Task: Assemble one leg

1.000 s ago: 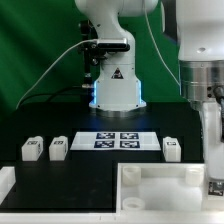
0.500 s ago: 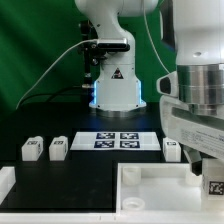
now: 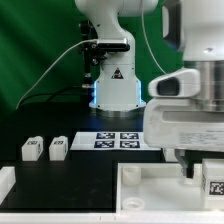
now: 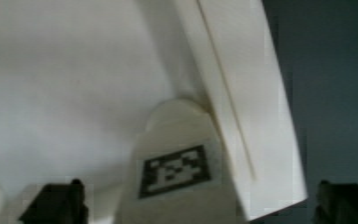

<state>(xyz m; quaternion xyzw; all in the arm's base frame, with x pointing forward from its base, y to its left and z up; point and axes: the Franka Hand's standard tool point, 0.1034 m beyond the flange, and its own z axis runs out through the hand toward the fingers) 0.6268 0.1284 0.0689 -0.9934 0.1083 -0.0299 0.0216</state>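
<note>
My gripper (image 3: 193,166) hangs low over the right corner of the large white panel (image 3: 150,186). In the wrist view the gripper (image 4: 201,204) is open, with its dark fingertips (image 4: 55,201) far apart. A white leg (image 4: 179,163) with a square tag lies between them against the panel's raised rim (image 4: 229,70), and neither finger touches it. In the exterior view a tagged leg (image 3: 213,186) shows at the panel's right corner, just below my hand. Two more legs (image 3: 32,149) (image 3: 58,148) stand on the black table at the exterior view's left.
The marker board (image 3: 115,139) lies on the table behind the panel, in front of the arm's base (image 3: 115,90). My hand covers the table to the exterior view's right of the board. A white block edge (image 3: 5,183) sits at the lower left.
My hand has turned in place over the panel's right corner. It now hides the leg that stood to the right of the marker board.
</note>
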